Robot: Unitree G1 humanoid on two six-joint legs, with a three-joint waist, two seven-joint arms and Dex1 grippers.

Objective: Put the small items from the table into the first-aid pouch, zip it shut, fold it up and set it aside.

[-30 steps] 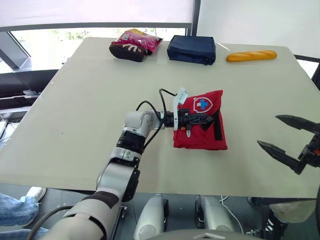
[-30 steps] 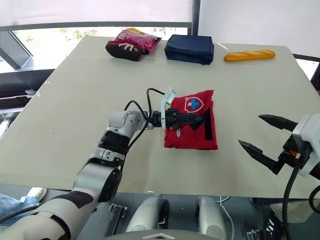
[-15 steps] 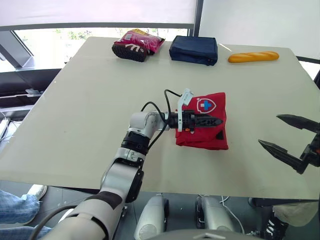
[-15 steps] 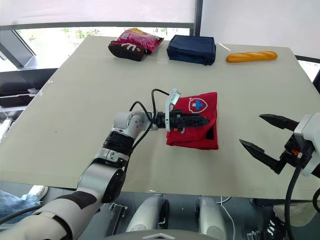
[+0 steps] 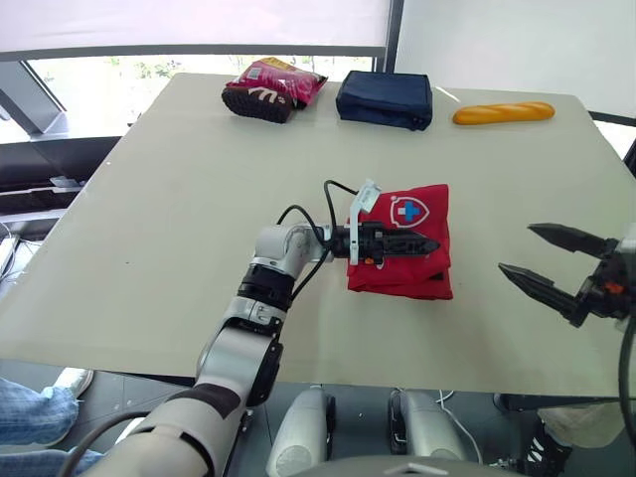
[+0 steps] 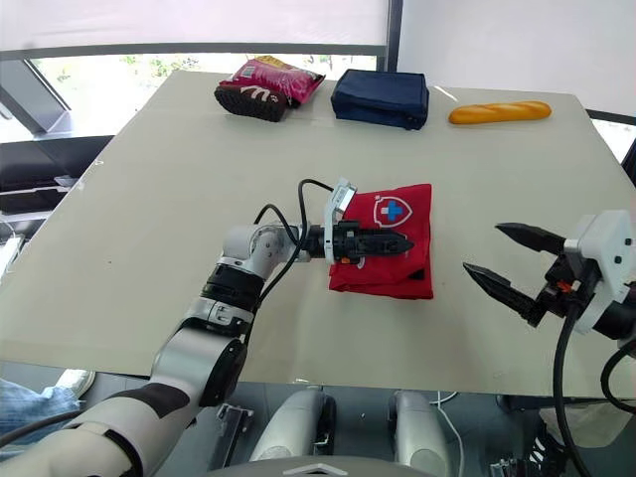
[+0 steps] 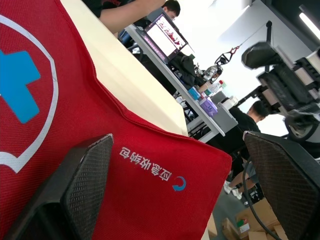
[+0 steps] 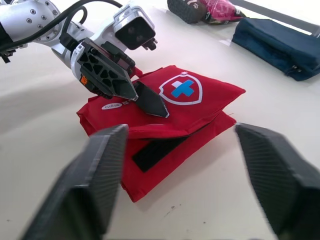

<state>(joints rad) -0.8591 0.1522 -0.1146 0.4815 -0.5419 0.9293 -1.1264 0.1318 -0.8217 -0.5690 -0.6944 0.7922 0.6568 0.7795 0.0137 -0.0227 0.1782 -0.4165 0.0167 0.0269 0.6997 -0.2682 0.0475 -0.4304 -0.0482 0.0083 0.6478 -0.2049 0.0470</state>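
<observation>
Nearest me, my right jaws hang spread wide above the near right part of the bench (image 5: 179, 199), gripping nothing and well apart from the red pouch (image 5: 402, 278). The pouch lies folded at mid-bench, to their left. My left jaws lie across its top, parted, clasping nothing. Along the far edge sit a snack bag (image 5: 273, 87), a navy case (image 5: 385, 97) and a bread loaf (image 5: 503, 112).

The red first-aid pouch (image 5: 407, 273) carries a white shield badge (image 5: 406, 210) with a blue cross. A line of white Chinese characters (image 7: 146, 165), too skewed to read, stands beside a small blue swirl mark (image 7: 179, 184).
</observation>
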